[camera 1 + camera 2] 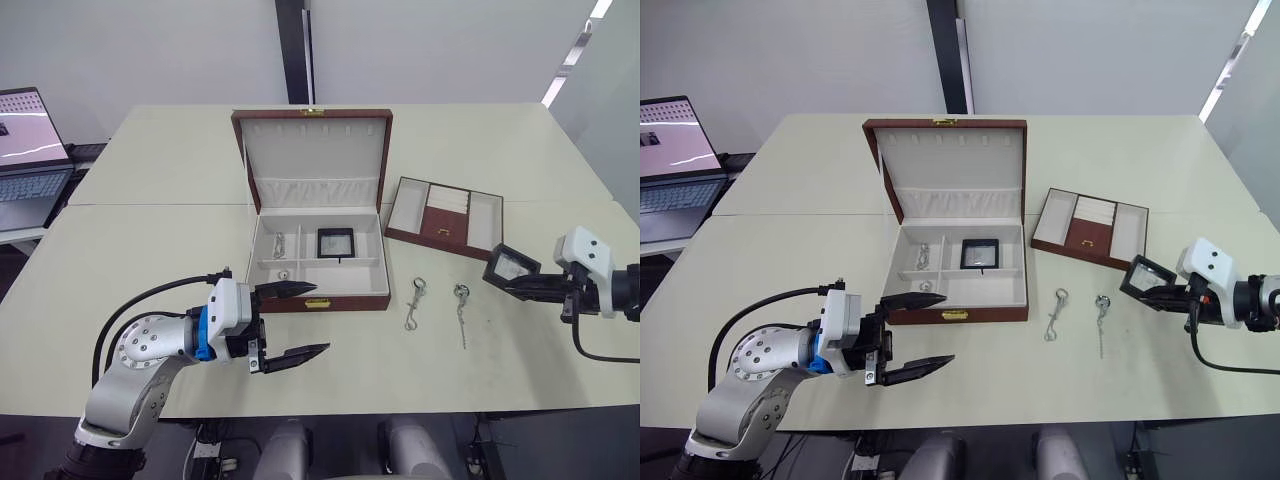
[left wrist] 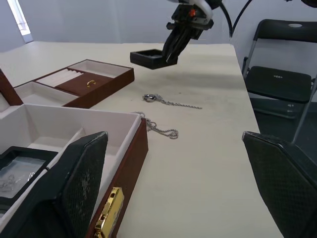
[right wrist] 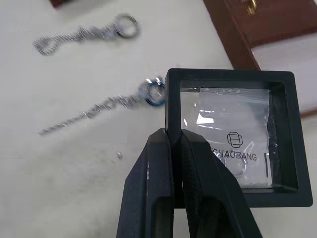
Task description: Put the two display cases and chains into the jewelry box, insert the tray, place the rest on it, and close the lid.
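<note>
Currently, held case: second display case (image 1: 511,265) is clamped by one frame edge in the right gripper (image 1: 535,286), lifted off the table (image 1: 150,250) at the right, well apart from the jewelry box (image 1: 318,262).
Grip risk: hold looks thin, pinched on a single rim; judged likely to pivot or slip if the arm swings fast, since the frame hangs out beyond the fingertips.
First case: other display case (image 1: 335,243) already lies in the box's back right compartment, beside a chain (image 1: 279,243) in the left compartment.
Placement risk: open room in the box is limited; the incoming case could land on a divider or on the first case and sit tilted, which I judge would block the tray later.
Path: two ring-topped pieces (image 1: 416,303) and (image 1: 462,312) lie on the table between held case and box; a low carry could drag them.
Tray: tray (image 1: 445,217) sits right of the box, far of the carry line, close enough to clip.
Lid: lid (image 1: 314,150) stands open at the far side; approach from near or above is free.
Left gripper: left gripper (image 1: 290,322) is spread wide, holding nothing, just near of the box's front wall by the clasp; it crowds the near-left corner.
Table edge: near rim lies close behind the left gripper; right side has open surface.
</note>
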Motion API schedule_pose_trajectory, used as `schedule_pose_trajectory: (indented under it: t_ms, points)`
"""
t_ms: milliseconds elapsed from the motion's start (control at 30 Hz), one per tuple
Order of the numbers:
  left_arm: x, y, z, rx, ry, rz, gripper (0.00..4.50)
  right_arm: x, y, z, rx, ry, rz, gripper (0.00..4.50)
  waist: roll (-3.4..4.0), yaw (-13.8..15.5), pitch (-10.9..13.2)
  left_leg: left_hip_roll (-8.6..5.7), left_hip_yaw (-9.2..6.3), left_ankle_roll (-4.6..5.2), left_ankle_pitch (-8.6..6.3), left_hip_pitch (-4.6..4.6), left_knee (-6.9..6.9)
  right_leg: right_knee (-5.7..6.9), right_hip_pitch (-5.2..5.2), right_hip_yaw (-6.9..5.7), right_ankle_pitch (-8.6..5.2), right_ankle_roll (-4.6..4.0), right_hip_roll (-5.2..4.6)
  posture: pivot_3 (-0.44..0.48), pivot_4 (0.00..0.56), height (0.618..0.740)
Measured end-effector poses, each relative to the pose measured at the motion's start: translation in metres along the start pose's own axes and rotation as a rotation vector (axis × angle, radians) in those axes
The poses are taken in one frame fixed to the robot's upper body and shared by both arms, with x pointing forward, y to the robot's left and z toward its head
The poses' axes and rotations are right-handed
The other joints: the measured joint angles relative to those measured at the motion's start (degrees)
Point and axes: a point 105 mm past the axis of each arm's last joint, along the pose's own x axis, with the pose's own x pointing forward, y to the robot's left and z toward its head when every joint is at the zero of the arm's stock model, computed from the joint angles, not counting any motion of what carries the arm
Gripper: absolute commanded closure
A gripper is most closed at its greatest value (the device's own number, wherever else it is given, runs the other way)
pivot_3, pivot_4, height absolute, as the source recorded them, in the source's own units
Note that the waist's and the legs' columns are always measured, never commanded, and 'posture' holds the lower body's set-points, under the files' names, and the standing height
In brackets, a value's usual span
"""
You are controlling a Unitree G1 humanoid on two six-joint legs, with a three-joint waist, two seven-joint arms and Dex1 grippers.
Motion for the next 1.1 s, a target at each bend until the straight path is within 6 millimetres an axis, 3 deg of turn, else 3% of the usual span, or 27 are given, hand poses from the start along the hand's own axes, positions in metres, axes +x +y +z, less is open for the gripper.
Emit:
schedule_pose_trajectory:
  t_ms: [67,233,567,833,1100]
  points:
    - [-0.006,0.005,-0.001,-0.01,0.002,0.063,0.0,0.005,0.015,0.023,-0.008,-0.051,0.081,4.49,0.01,-0.1,0.0,0.03,0.0,0.0,0.0,0.01,-0.01,0.0,-0.01,0.0,0.0,0.0,0.02,0.0,0.15,0.74]
    - [-0.014,0.003,-0.009,-0.067,-0.006,0.203,0.0,0.024,0.03,0.08,-0.156,-0.144,0.176,4.49,-0.02,-0.2,0.0,0.1,-0.04,0.0,0.0,0.02,-0.01,-0.03,-0.02,-0.05,0.0,0.0,0.06,0.0,0.15,0.74]
    - [-0.046,0.005,-0.011,-0.09,0.024,0.493,0.0,0.099,0.03,0.138,-0.267,-0.128,0.266,4.49,-0.04,0.0,0.0,0.04,-0.07,-0.01,0.0,-0.06,-0.02,-0.06,-0.11,-0.02,0.0,-0.01,0.0,0.0,0.15,0.74]
    - [-0.056,-0.004,-0.007,-0.112,0.02,0.627,0.0,0.135,0.048,0.163,-0.266,-0.118,0.404,4.49,-0.04,0.0,0.0,0.02,-0.11,-0.01,0.0,-0.08,-0.03,-0.06,-0.11,-0.06,0.01,-0.02,-0.02,0.0,0.15,0.74]
    - [-0.052,-0.009,0.0,-0.119,0.014,0.674,0.0,0.158,0.052,0.144,-0.22,-0.004,0.472,4.49,-0.04,-0.1,0.0,-0.01,-0.09,-0.01,0.0,-0.06,-0.05,-0.03,-0.14,-0.05,0.01,-0.02,-0.04,0.0,0.15,0.74]
